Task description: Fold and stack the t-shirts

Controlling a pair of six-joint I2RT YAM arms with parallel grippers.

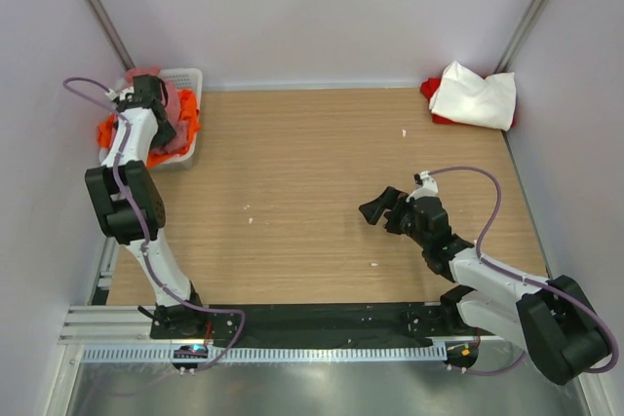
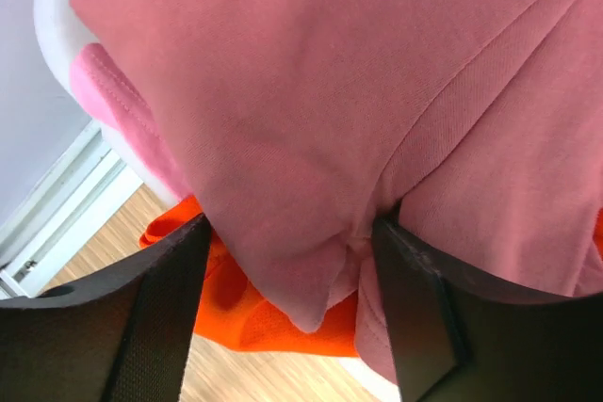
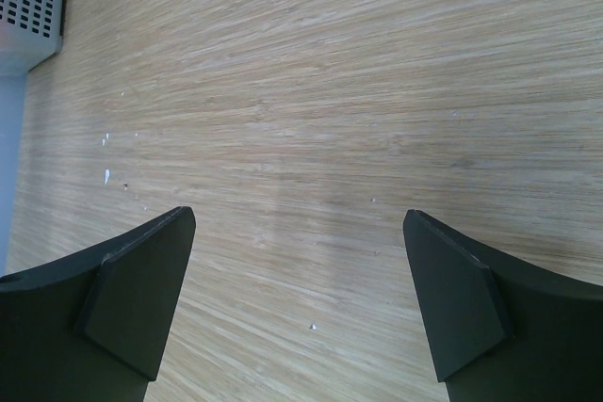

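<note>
The left fingers [image 2: 160, 327] stand apart, straddling a hanging fold of the dusty salmon-pink t-shirt [image 2: 377, 72] inside the white basket [image 2: 55, 7]. The cloth touches the inner face of the right-hand finger and sits clear of the other, so nothing is pinched yet. Below the fingertips lies the orange t-shirt [image 2: 254, 313], and beyond the left-hand finger a lighter pink t-shirt [image 2: 113, 91] drapes at the basket rim.

The step in hand looks like drawing one shirt out onto the wooden surface [image 1: 312, 163]. To do it well, the fingers should close only on the salmon fold between them, high enough that the orange cloth under the tips is not caught too. They should then lift straight up before swinging out, so the shirt clears the rim.

The right fingers [image 3: 132, 308] are released, wide apart over bare wood with nothing between them, well placed to take a second corner. Well beyond them, a white t-shirt [image 1: 478, 94] lies on a red t-shirt [image 1: 430, 88].
</note>
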